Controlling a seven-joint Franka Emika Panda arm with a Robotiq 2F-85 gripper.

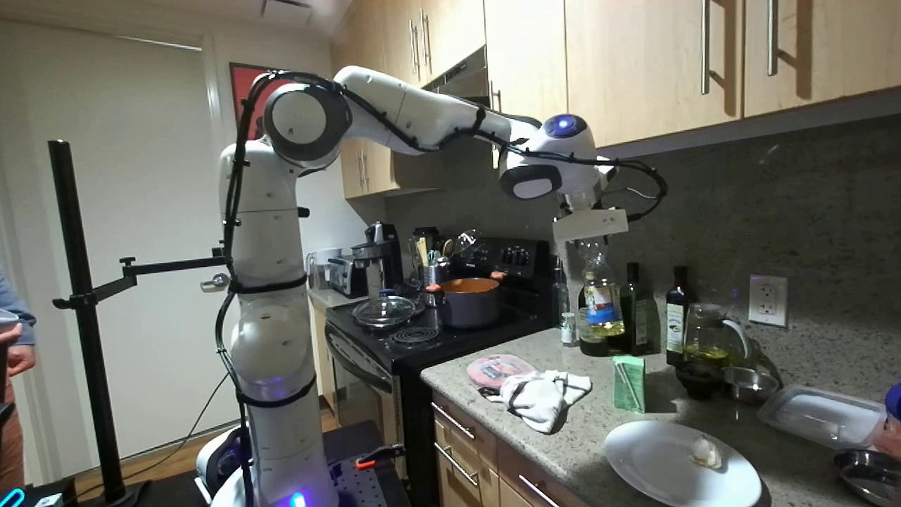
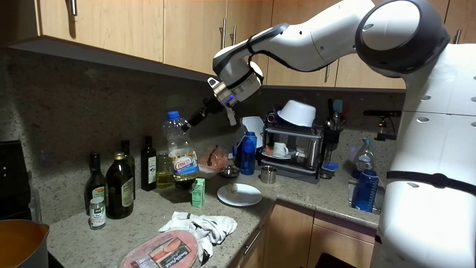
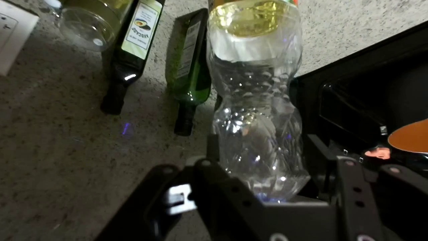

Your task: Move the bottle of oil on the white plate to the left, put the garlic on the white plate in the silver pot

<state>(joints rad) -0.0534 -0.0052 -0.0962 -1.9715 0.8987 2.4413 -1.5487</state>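
Clear plastic, the oil bottle [image 2: 183,160] hangs tilted under the gripper [image 3: 264,149], whose fingers, partly closed, press both sides of its upper part; its base is off the counter [image 2: 128,234]. Lower than the gripper and well apart from it, the white plate [image 1: 651,465] bears the garlic [image 1: 706,453].

Black two-fingered gripper [image 3: 265,147]; fingers [image 3: 353,177] drilled with round holes [image 3: 357,189], pale round screw heads [image 3: 278,237] set back from the tips. Above the fingers: pale rectangular block [image 1: 590,224], silver wrist collar [image 2: 222,92] glowing violet, dark oval cap [image 1: 578,129] with blue light [image 1: 563,123]. Farther up: smooth white rounded arm [image 1: 408,105], charcoal joint rings [image 2: 435,37], black cable [image 1: 234,184], black straps [image 2: 427,179].
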